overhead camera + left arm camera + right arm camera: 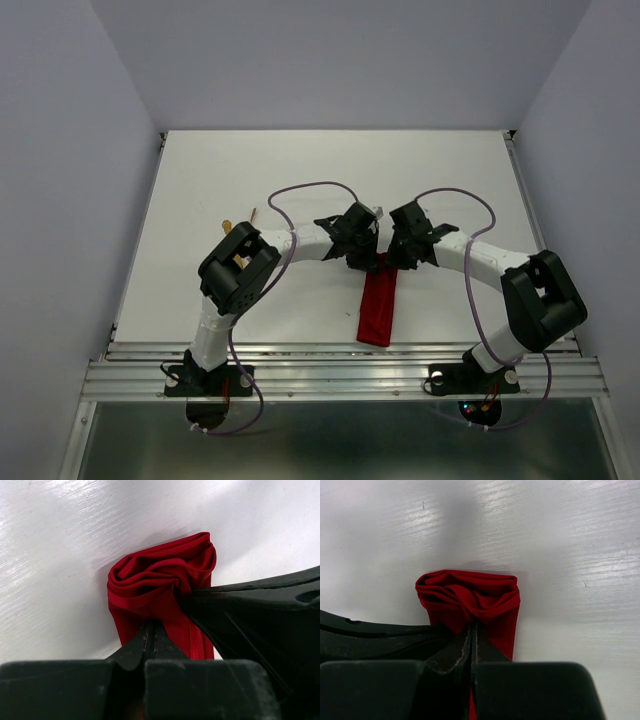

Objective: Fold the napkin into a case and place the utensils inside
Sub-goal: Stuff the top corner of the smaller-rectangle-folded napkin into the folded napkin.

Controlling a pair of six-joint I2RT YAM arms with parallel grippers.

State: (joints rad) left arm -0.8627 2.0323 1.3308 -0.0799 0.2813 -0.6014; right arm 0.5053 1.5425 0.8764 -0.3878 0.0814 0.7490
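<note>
At your left the utensils (229, 227) lie on the table (200, 180), half hidden behind the left arm's elbow and well apart from the cloth, probably parked there until a pocket is ready. Your left gripper (150, 630) has its jaws pressed together on the far end of the napkin (378, 305), which lies as a narrow red strip mid-table. Just beside it, your right gripper (472, 629) pinches the same bunched end, so the pair can, I judge, lift or fold that end together.
</note>
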